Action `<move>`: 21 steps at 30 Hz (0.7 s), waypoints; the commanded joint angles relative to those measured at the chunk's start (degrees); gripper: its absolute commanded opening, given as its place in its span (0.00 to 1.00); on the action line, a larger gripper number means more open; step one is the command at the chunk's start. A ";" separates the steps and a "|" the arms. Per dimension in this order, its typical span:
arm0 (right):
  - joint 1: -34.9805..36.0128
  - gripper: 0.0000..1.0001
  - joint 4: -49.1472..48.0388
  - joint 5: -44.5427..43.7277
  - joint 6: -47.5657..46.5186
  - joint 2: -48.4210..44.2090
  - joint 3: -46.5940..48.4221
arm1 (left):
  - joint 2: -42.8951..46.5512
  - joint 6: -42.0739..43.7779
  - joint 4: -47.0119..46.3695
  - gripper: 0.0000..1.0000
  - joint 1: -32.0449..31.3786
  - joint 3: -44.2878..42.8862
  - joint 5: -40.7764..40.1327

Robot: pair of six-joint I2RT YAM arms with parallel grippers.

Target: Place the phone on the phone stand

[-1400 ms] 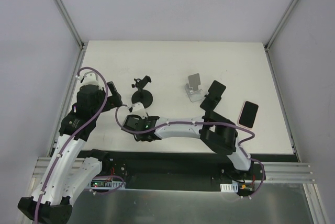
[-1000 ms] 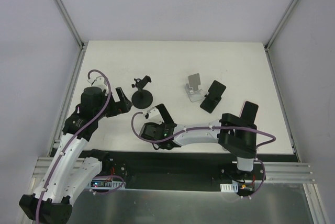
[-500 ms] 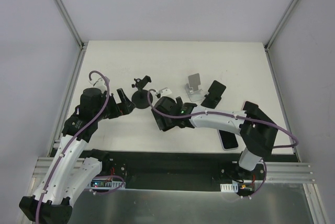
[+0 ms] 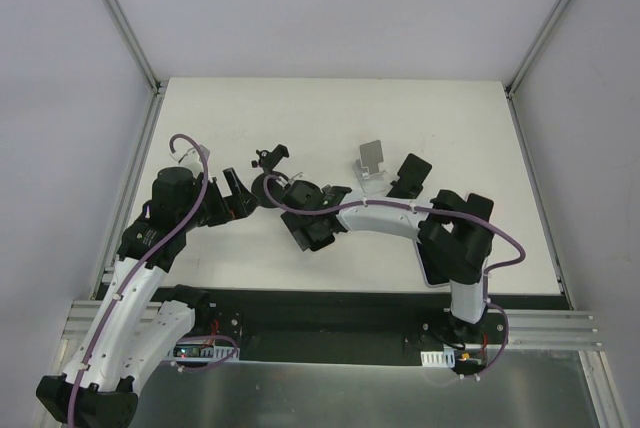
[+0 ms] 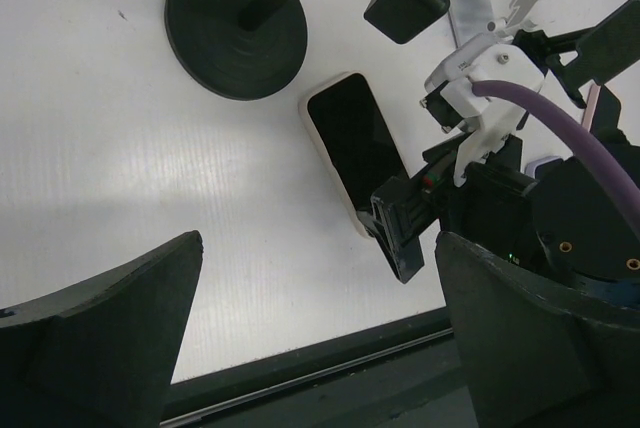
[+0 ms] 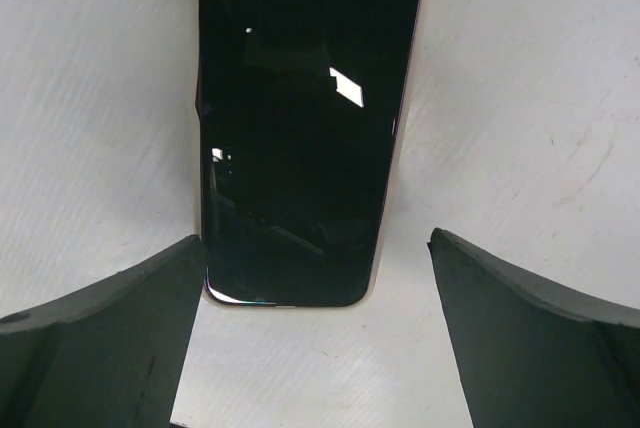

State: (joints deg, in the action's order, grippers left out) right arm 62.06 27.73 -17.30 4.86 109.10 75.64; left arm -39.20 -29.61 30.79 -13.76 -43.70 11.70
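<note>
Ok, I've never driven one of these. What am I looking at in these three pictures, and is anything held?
Two robot arms are bolted at the near edge of a white table; each ends in a two-finger pincer. The overhead picture looks down from behind them. The other two come from wrist cameras, so the dark wedges below are each arm's own fingers. A phone lies flat, screen up, beside a black round-footed stand; a silver stand is farther right. The right pincer is open astride the phone's end, the left pincer open too. Nothing is held.
</note>
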 commanded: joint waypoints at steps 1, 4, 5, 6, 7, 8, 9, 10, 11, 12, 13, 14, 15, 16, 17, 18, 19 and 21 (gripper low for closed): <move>-0.63 0.96 1.28 1.82 -1.44 1.46 2.76 | 0.18 -0.45 0.06 0.99 0.49 -1.56 0.95; -0.54 0.96 -0.30 3.76 -0.91 1.82 2.41 | 0.00 -0.45 0.06 0.99 0.57 -1.47 1.39; -0.63 0.96 -0.65 4.46 -0.47 1.91 2.32 | 0.09 -0.45 0.06 0.99 0.49 -1.47 1.39; -0.71 0.96 -0.92 4.90 -0.21 2.08 2.41 | 0.09 -0.45 0.06 0.99 0.49 -1.56 1.48; -0.72 0.96 -0.92 5.26 -0.12 2.52 2.76 | 0.18 -0.45 0.06 0.99 0.49 -1.65 1.48; -0.72 0.96 -0.92 5.78 0.14 2.70 2.85 | 0.18 -0.37 -0.02 0.99 0.49 -1.65 1.48; -0.72 0.96 -1.35 6.13 0.67 2.78 2.85 | 0.18 -0.37 0.06 0.99 0.49 -1.74 1.48; -0.72 0.96 -1.45 6.14 0.85 2.96 3.02 | 0.18 -0.37 0.06 0.99 0.57 -1.74 1.48; -0.80 0.96 -1.45 5.88 1.28 3.22 3.37 | 0.18 -0.37 0.06 0.99 0.58 -1.74 1.48; -0.80 0.96 -0.49 5.96 1.46 3.92 3.81 | 0.18 -0.28 0.06 0.99 0.49 -1.74 1.48; -0.89 0.96 -0.13 5.87 1.64 4.36 4.25 | 0.09 -0.28 0.06 0.99 0.49 -1.65 1.65; -0.98 0.96 1.18 5.00 2.08 4.63 5.04 | 0.09 -0.28 0.06 0.99 0.49 -1.65 1.83; -1.07 0.96 1.97 4.73 2.43 5.24 5.40 | 0.09 -0.28 0.06 0.99 0.49 -1.56 1.83; -1.15 0.96 2.68 4.56 3.48 5.59 5.92 | 0.18 -0.28 0.06 0.99 0.49 -1.47 2.09; -1.42 0.96 4.08 4.56 4.01 5.95 6.45 | 0.18 -0.28 0.06 0.99 0.49 -1.39 2.01; -1.51 0.96 4.61 4.47 4.80 6.21 6.63 | 0.26 -0.36 0.06 0.99 0.49 -1.30 2.09; -1.59 0.96 5.05 4.55 5.67 6.30 6.54 | 0.26 -0.37 0.06 0.99 0.57 -1.21 2.18; -1.68 0.96 5.58 5.08 6.91 5.87 5.75 | 0.35 -0.37 0.24 0.99 0.49 -1.30 2.36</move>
State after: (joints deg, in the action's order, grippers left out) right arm 60.90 29.28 -12.51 8.05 114.43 80.42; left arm -39.22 -29.61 30.79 -13.76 -43.70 12.64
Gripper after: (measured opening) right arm 0.963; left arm 0.992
